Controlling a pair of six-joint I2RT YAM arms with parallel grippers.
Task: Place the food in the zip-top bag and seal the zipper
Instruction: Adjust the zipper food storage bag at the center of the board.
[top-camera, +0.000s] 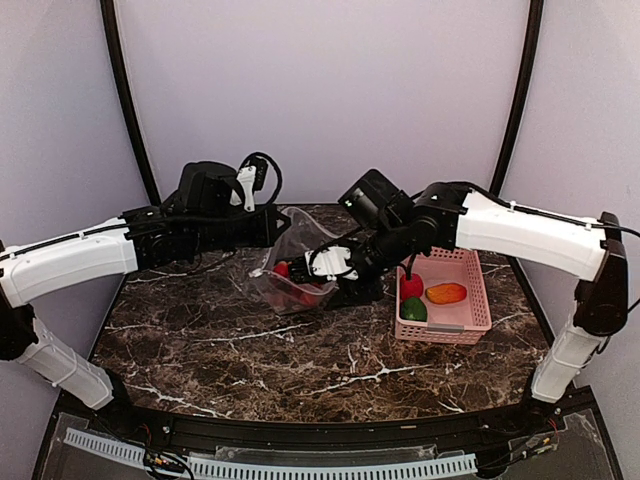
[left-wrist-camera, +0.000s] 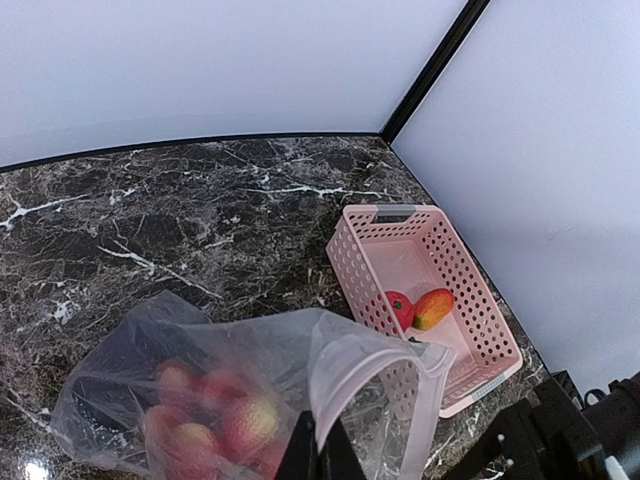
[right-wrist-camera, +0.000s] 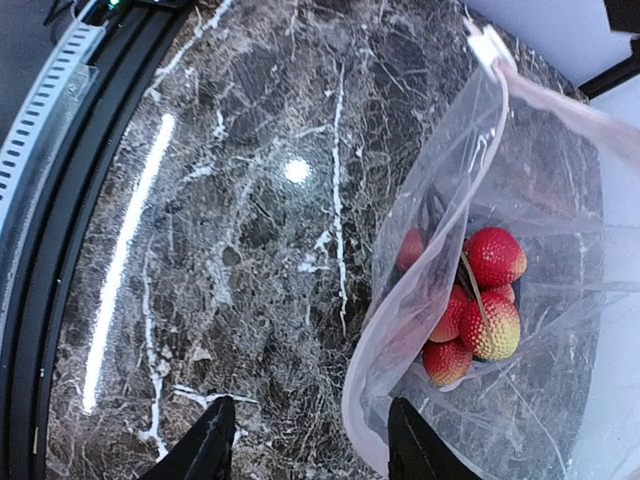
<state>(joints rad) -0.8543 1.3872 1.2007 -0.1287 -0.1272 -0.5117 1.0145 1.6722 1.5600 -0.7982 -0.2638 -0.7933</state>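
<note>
My left gripper (left-wrist-camera: 322, 452) is clenched on the rim of the zip-top bag (left-wrist-camera: 250, 370), holding its mouth lifted off the marble table (left-wrist-camera: 180, 220), with that arm stretched in low from the left. My right gripper (right-wrist-camera: 310, 445) is half open and grasps nothing, the bag's edge lying between its fingers, and that arm reaches across from the right with the wrist bent down. The red grape bunch (right-wrist-camera: 478, 300) lies inside the bag, while a red strawberry (top-camera: 411, 286), orange piece (top-camera: 446, 293) and green pepper (top-camera: 413, 310) sit in the pink basket (top-camera: 440, 333) near it.
</note>
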